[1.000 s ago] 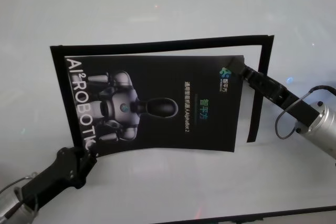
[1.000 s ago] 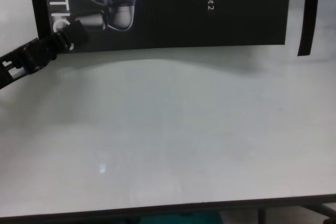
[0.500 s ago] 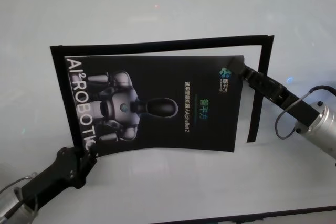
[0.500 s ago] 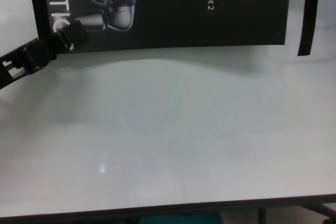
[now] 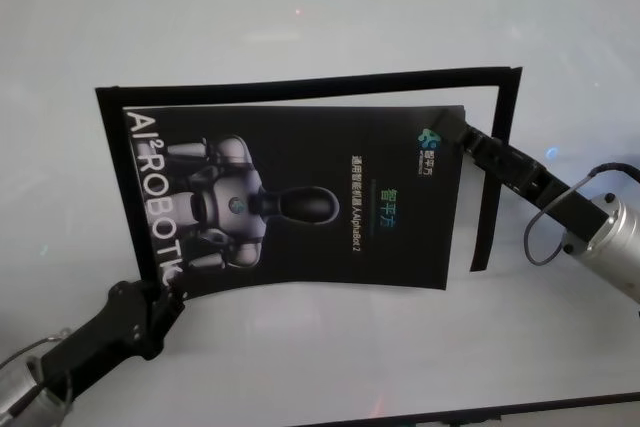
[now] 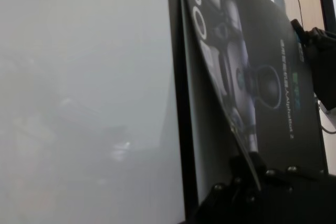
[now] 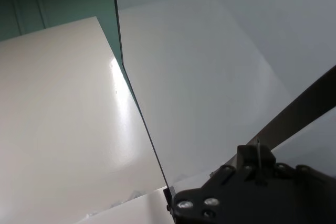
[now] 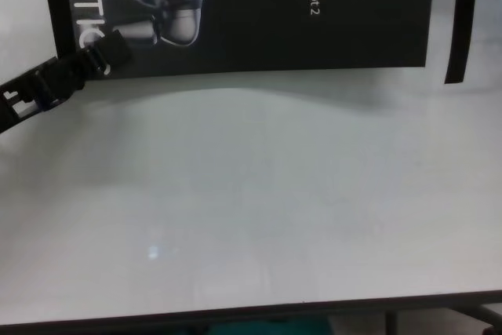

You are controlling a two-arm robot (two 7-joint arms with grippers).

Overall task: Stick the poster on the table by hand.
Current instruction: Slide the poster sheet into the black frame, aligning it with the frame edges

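The poster (image 5: 300,197) is a black sheet with a silver robot and white letters, lying over the white table (image 5: 300,7). Its near edge bows up slightly and casts a shadow in the chest view. My left gripper (image 5: 168,295) is shut on the poster's near-left corner by the big white letters, also shown in the chest view (image 8: 110,49) and in the left wrist view (image 6: 252,169). At the far-right corner, my right gripper (image 5: 462,132) is shut on the sheet's thin edge (image 7: 257,153).
Narrow black strips frame the poster: one along the far side (image 5: 310,85), one down the right (image 5: 495,177), one on the left (image 6: 178,103). Bare white tabletop (image 8: 259,209) runs from the poster to the dark front edge (image 8: 259,315).
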